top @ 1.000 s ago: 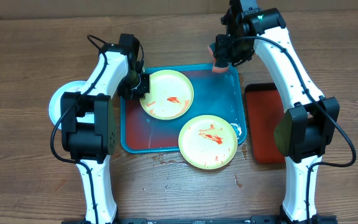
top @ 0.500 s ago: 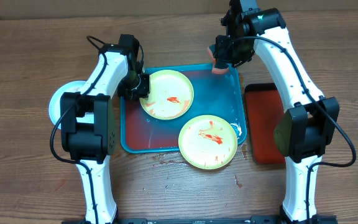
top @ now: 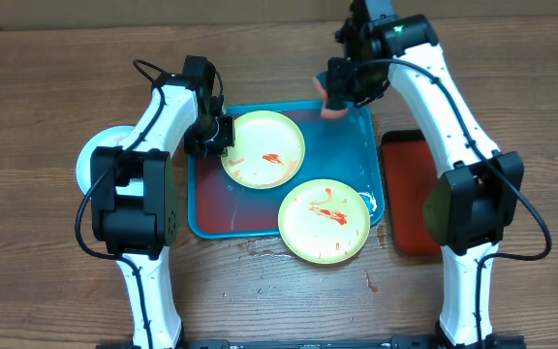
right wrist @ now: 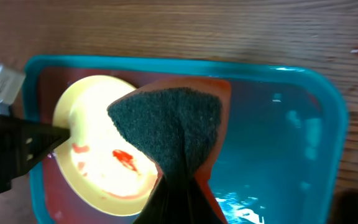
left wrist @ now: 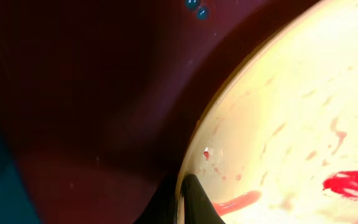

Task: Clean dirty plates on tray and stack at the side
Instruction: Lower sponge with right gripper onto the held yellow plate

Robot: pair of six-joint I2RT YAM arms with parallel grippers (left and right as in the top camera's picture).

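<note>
**Operator:** Report claw states and item positions.

**Technician:** The light blue plate (top: 93,163) lay outside the tray (top: 352,155), behind the left claw (top: 213,136) and partly under that arm. The left claw was closed on the nearest rim of the upper yellow plate (top: 264,147), with one fingertip (left wrist: 194,198) over the rim. That plate sat in the tray, directly to the right of the claw. The lower yellow plate (top: 325,220) lay further right, overhanging the tray's front rim. The right claw (top: 345,85) was clamped on a sponge (right wrist: 169,121) above the tray's far edge. The upper yellow plate lay below it and to its left.

**Operator:** Failure modes?

**Technician:** The left claw's pinch looked narrow, so sponge pressure could tip the plate or pull the rim free. The tray floor looked wet, so the plate could slide. An arm sweep could knock the overhanging plate onto the table.

**Operator:** Unconfirmed items?

**Technician:** The arm hid much of the light blue plate, so its cleanliness could not be judged. The left claw's second finger was largely cut off, so grip depth was unknown. The sponge concealed most of the right claw's fingers.
</note>
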